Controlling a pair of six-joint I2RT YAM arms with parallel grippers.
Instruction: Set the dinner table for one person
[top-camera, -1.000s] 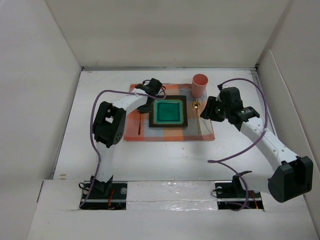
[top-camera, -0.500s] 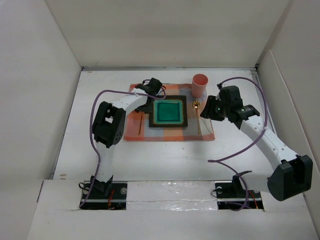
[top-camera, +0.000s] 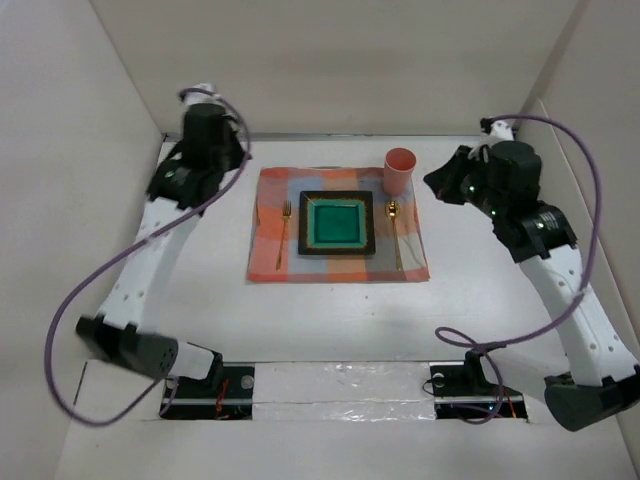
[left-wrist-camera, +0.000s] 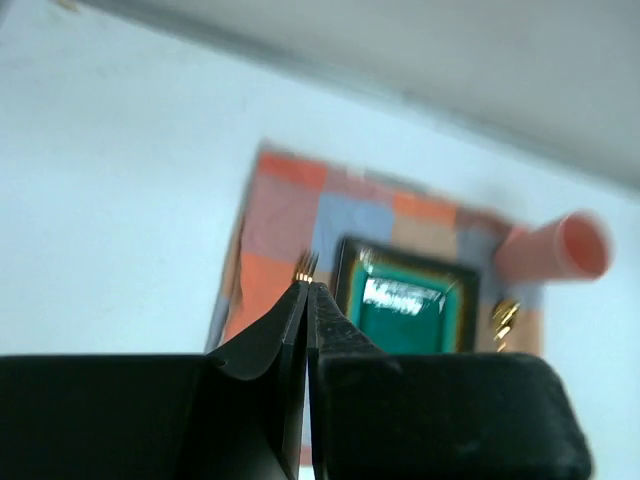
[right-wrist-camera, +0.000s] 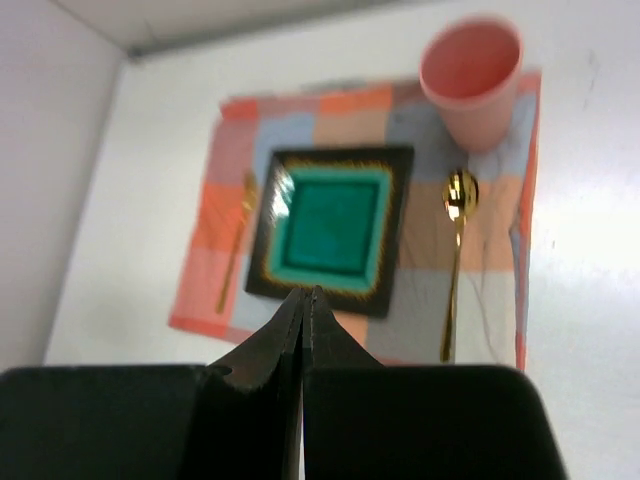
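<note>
White dinner table (top-camera: 200, 300), place looks laid, both arms hovering out to its sides.
On the checked cloth (top-camera: 275, 255) sits the green plate (top-camera: 338, 224), with the fork (top-camera: 284, 228) just beside the plate toward the left arm, the spoon (top-camera: 394, 232) beside it toward the right arm, and the pink cup (top-camera: 399, 170) off the plate's far corner on that side. Your left gripper (left-wrist-camera: 307, 287) and right gripper (right-wrist-camera: 303, 293) are pinched closed on nothing. Sweep either arm low and you would likely tip the cup or snag the cloth, dragging everything askew.
</note>
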